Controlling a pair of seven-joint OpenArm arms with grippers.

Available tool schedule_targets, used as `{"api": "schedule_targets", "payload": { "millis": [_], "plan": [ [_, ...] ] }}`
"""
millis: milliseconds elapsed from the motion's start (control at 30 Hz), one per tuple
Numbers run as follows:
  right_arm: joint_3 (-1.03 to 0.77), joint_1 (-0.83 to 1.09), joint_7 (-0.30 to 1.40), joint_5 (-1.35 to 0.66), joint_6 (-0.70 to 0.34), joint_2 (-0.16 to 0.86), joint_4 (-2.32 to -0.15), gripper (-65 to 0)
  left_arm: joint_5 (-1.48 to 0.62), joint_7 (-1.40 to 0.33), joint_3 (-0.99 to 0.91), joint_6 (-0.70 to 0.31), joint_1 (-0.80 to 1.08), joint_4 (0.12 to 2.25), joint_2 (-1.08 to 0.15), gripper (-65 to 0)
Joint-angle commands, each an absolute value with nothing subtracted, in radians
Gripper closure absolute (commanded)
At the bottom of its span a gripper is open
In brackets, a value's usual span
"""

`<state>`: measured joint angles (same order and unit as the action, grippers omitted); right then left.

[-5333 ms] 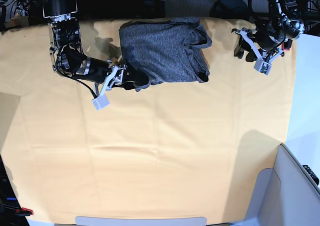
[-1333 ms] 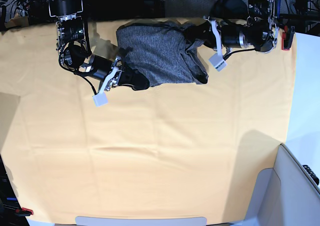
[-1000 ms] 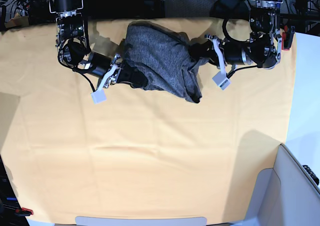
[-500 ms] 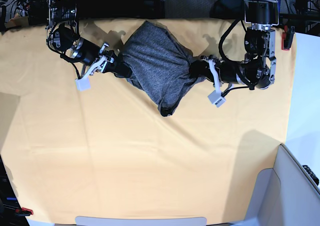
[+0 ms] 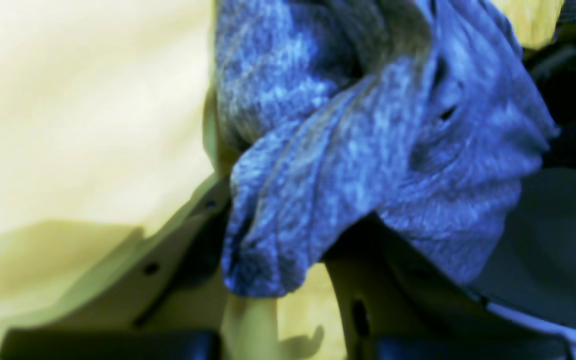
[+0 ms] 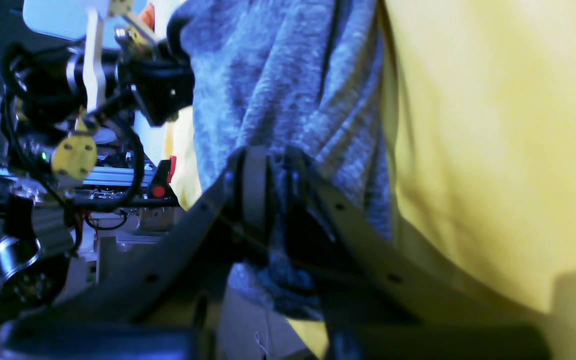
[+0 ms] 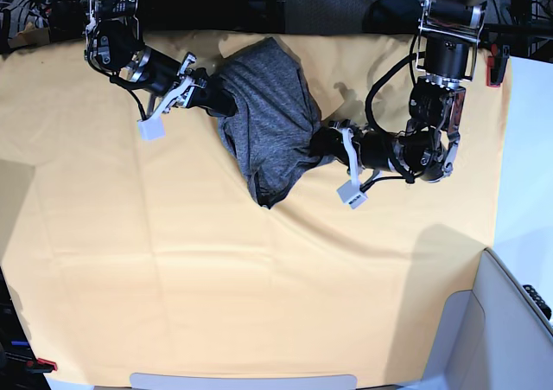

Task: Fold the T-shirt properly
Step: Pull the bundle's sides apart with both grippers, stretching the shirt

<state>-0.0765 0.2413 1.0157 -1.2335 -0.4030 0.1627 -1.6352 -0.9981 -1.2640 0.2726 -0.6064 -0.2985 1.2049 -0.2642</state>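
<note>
Your left pincer (image 7: 331,141) and right pincer (image 7: 212,99) are each clamped on the T-shirt (image 7: 268,118), which hangs bunched between them above the desk (image 7: 173,260). Yellow cloth (image 6: 493,125) lies below; nothing obstructs either pincer.

Large heathered dark grey knit T-shirt (image 7: 266,122) on the plain yellow-orange cloth (image 7: 216,278), near its far edge, right gripper (image 7: 210,99) at its left side, left gripper (image 7: 324,142) at its right side
</note>
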Motion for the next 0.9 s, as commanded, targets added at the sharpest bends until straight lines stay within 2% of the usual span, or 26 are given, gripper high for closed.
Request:
{"api": "schedule_targets", "payload": {
  "millis": [0,367,700,867],
  "plan": [
    [-0.079,0.245,1.01,-1.26,-0.414,0.168,-1.653,-0.3,-0.983,-1.233,0.289,-0.601,-0.331,1.201,-0.265,-0.4],
    [-0.12,0.314,1.01,-1.262,-0.414,0.131,-1.721,-0.3,-0.983,-1.13,0.43,-0.601,-0.429,1.093,-0.265,-0.4],
    [-0.151,0.332,1.01,-1.245,-0.409,0.13,-1.733,-0.3,-0.983,-1.118,0.499,-0.601,-0.495,1.089,-0.263,-0.5],
    [-0.127,0.321,1.018,-1.099,-0.292,0.085,-1.735,-0.3,-0.983,-1.089,0.545,-0.599,-0.524,1.084,-0.262,-0.5]
  ]
}}
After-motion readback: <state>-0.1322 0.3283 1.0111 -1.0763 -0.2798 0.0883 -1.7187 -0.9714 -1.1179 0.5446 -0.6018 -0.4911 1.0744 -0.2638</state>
